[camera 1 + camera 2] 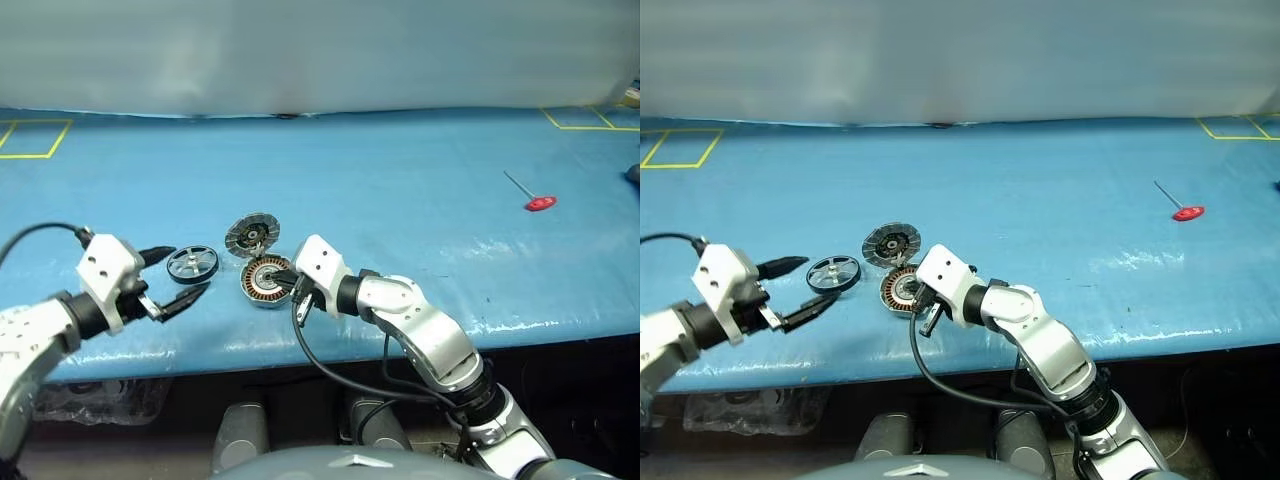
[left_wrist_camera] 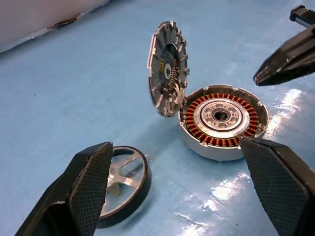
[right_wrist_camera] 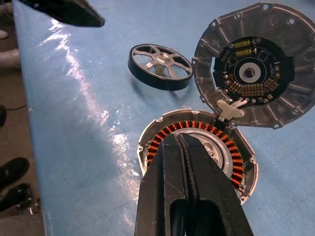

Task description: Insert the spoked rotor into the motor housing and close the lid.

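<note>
The spoked rotor [image 1: 192,264], a dark-rimmed wheel with silver spokes, rests tilted on the blue table just left of the motor housing [image 1: 264,282]. The housing is open, and its copper windings [image 3: 157,137] and metal hub are showing. Its lid [image 1: 251,235] stands hinged up at the far edge with the inner face towards me. My left gripper [image 1: 190,270] is open, and its fingers [image 2: 91,177] straddle the rotor from the left, slightly above it. My right gripper [image 3: 179,138] is shut on nothing, with its tip over the housing's middle.
A red-handled tool [image 1: 540,203] lies far to the right on the table. Yellow tape squares [image 1: 30,140] mark the back corners. The table's front edge [image 1: 300,350] runs just below both grippers. A black cable [image 1: 320,365] hangs from the right wrist.
</note>
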